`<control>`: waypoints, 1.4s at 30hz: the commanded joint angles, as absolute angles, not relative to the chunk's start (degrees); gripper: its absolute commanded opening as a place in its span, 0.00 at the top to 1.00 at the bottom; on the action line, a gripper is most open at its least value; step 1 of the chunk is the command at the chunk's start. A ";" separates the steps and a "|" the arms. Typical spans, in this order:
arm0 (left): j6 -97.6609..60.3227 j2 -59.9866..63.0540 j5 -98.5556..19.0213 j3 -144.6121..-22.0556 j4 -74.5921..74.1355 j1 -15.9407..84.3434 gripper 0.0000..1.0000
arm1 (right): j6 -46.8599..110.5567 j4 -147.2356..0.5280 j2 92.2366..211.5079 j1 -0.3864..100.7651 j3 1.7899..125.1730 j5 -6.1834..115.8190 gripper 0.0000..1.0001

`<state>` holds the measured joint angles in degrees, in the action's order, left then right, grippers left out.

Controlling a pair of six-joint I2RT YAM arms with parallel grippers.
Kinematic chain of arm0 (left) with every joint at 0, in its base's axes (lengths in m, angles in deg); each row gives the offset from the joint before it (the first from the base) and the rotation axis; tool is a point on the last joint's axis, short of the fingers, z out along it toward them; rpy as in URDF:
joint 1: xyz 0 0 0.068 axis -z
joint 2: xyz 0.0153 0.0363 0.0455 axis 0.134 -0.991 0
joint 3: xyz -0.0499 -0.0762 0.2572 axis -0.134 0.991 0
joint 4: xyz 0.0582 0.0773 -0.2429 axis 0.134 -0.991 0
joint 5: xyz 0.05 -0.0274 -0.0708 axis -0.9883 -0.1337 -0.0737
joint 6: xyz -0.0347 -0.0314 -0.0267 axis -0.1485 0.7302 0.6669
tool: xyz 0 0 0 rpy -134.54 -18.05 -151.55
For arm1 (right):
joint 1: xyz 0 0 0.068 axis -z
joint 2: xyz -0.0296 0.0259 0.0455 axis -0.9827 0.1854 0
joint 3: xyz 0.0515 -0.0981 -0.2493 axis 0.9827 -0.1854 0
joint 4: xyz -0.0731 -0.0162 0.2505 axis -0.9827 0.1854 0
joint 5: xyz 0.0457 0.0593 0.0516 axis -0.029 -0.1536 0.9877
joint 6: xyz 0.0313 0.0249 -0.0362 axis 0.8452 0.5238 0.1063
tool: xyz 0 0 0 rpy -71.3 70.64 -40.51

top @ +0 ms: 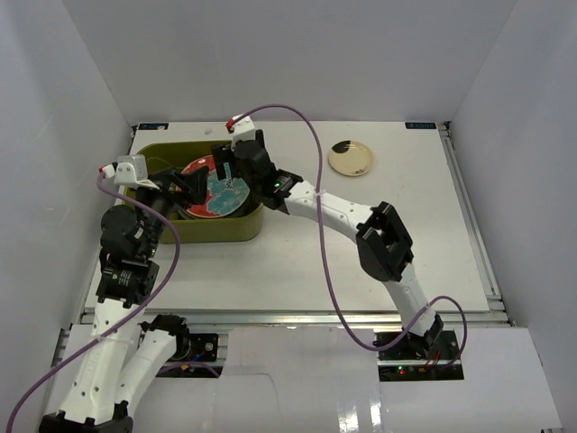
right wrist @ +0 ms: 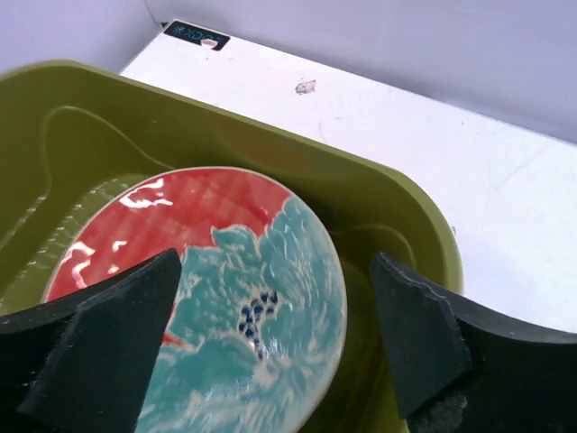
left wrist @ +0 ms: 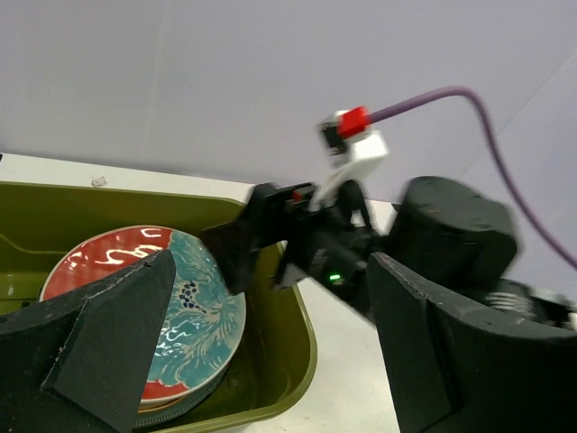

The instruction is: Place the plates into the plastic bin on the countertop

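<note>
The white tabletop (top: 361, 262) is shown with the green bin (top: 225, 233) loaded: a stack of plates (left wrist: 167, 403), the red-teal plate (right wrist: 225, 271) on top. 1 small cream plate (top: 351, 158) is left outside, well apart. The left hand (left wrist: 270, 361) and the right hand (right wrist: 266, 343) are held wide, empty, over the bin.

On my screens the plastic bin (top: 243, 231) reads olive green all over. The top plate (right wrist: 234, 298) inside it is glossy red along one side and teal across the rest, with pale swirling lines through the teal and a cluster of dark blue dots near the middle. The small plate (top: 351, 158) out on the countertop (top: 379, 271) is cream-tan with a dark brown mark near its rim. The countertop itself is white, and the walls (top: 270, 54) are a pale grey-white. Both arms (top: 338, 209) are white with black joints, and their cables (top: 320, 262) are purple with a red plug (left wrist: 353, 121).
</note>
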<state>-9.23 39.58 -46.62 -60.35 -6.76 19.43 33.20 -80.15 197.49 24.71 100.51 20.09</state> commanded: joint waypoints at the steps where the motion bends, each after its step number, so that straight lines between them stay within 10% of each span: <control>1: -9.77 39.67 -47.15 -60.56 -7.17 19.30 0.02 | 37.49 -88.70 182.55 28.66 93.52 18.08 0.10; 5: -9.33 39.41 -45.83 -60.38 -6.82 19.65 0.02 | 53.91 -89.77 171.36 41.72 72.56 26.22 0.52; 8: -9.16 39.41 -45.04 -60.38 -6.73 19.92 0.02 | 65.79 -92.13 166.43 54.32 62.32 32.82 0.65; 17: -8.72 38.62 -42.58 -60.65 -6.90 20.09 0.02 | 76.00 -101.54 170.45 75.88 45.86 49.51 0.38; 30: -8.72 37.83 -41.44 -60.82 -6.90 19.74 0.02 | 81.45 -100.67 190.93 76.77 55.52 54.73 0.45; 34: -8.54 37.56 -41.09 -60.74 -6.81 19.04 0.02 | 82.42 -99.00 195.06 75.98 60.61 54.56 0.50; 38: -8.63 37.30 -41.26 -60.65 -6.73 18.69 0.02 | 84.01 -98.29 198.14 75.89 64.92 55.69 0.90; 42: -8.63 37.56 -41.26 -60.56 -6.64 18.34 0.02 | 82.43 -104.24 190.61 75.89 59.33 54.13 0.92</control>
<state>-8.77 37.24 -41.98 -60.35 -6.82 18.86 83.12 -99.42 197.05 76.00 62.08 54.82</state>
